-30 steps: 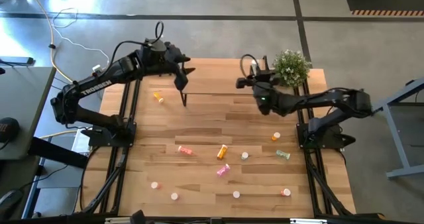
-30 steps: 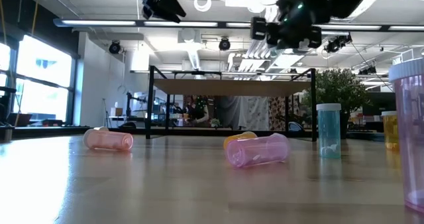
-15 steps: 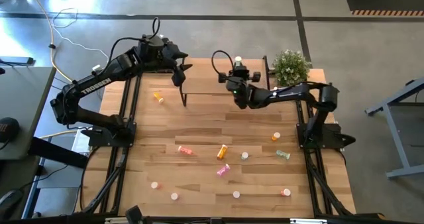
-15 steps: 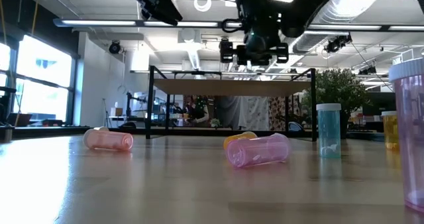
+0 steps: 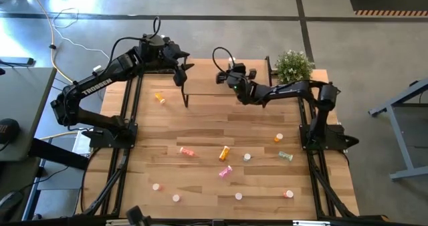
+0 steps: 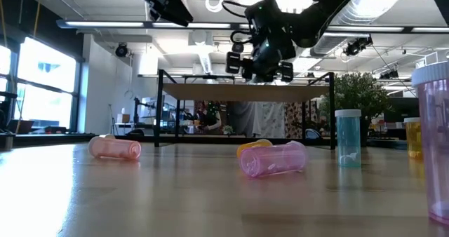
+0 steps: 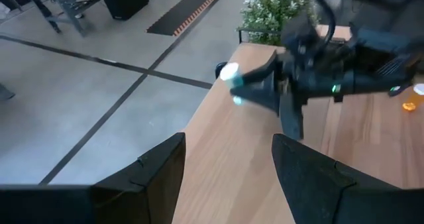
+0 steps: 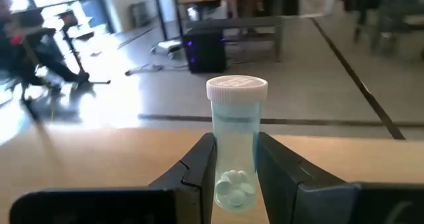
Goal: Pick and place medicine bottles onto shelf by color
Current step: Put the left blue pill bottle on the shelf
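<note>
Now that the right gripper (image 5: 226,74) has swung along the shelf (image 5: 200,85) from its plant-side end, its fingers clamp a green bottle (image 8: 236,144) upright for placing; the left gripper (image 5: 182,72) waits with fingers apart and empty.

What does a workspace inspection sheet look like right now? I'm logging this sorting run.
Surface: plank table, bare wood between bottles.
Job's things: shelf at the far edge; green bottle upright in the right gripper; other bottles scattered, e.g. pink bottle lying down.
Clutter: potted plant at the far right corner.
Grippers: right gripper shut on the green bottle above the shelf; left gripper open above the shelf's left end.
Cables: loose cables on the floor.
Surroundings: workshop floor; no person clearly seen.
</note>
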